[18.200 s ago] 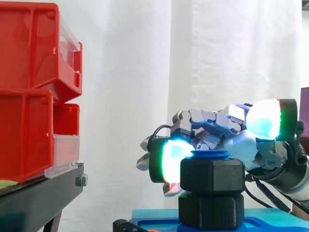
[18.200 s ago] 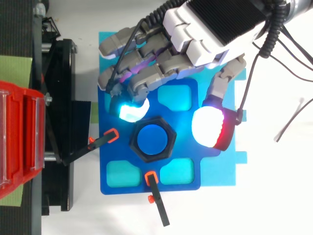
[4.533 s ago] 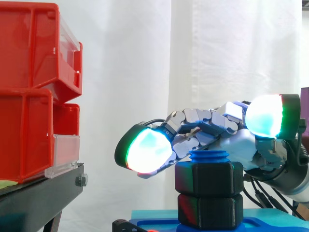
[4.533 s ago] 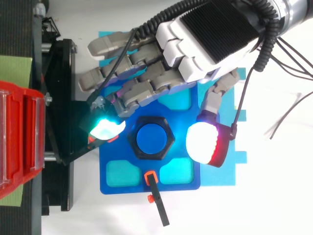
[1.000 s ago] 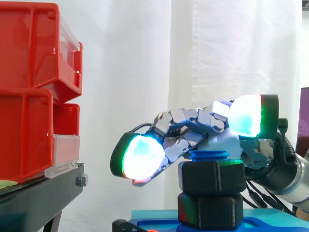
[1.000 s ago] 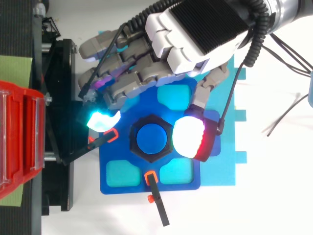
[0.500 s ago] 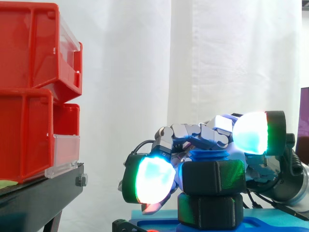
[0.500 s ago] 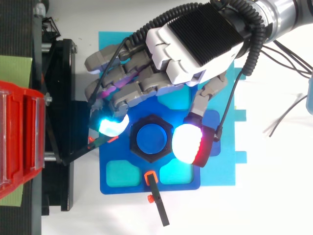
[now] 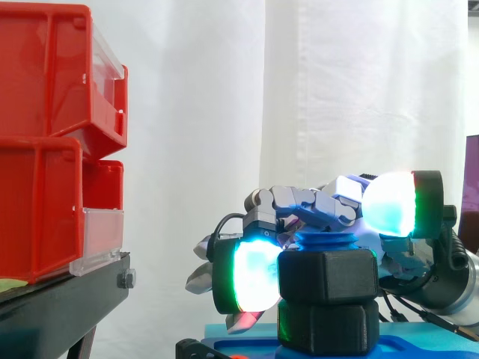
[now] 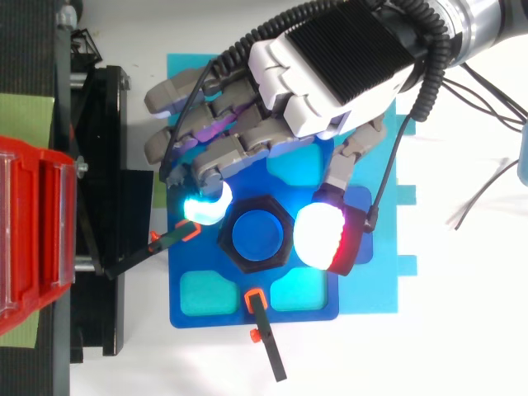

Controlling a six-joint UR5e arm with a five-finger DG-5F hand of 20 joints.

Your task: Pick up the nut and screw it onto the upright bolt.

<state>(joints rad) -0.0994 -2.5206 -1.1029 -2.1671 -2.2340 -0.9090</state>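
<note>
Your hand [image 10: 330, 58] curls its fingers [image 10: 205, 206] onto the black nut [image 9: 327, 275], pinching it against the thumb. The nut sits between them on the upright blue bolt [image 9: 324, 241], its axis vertical.

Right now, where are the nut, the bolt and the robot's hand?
black nut [image 9: 328, 276]: side view, upper hexagon's front face.
blue bolt [image 10: 256, 237]: top view, its flat top.
hand [image 10: 330, 58]: top view, its black back.
</note>
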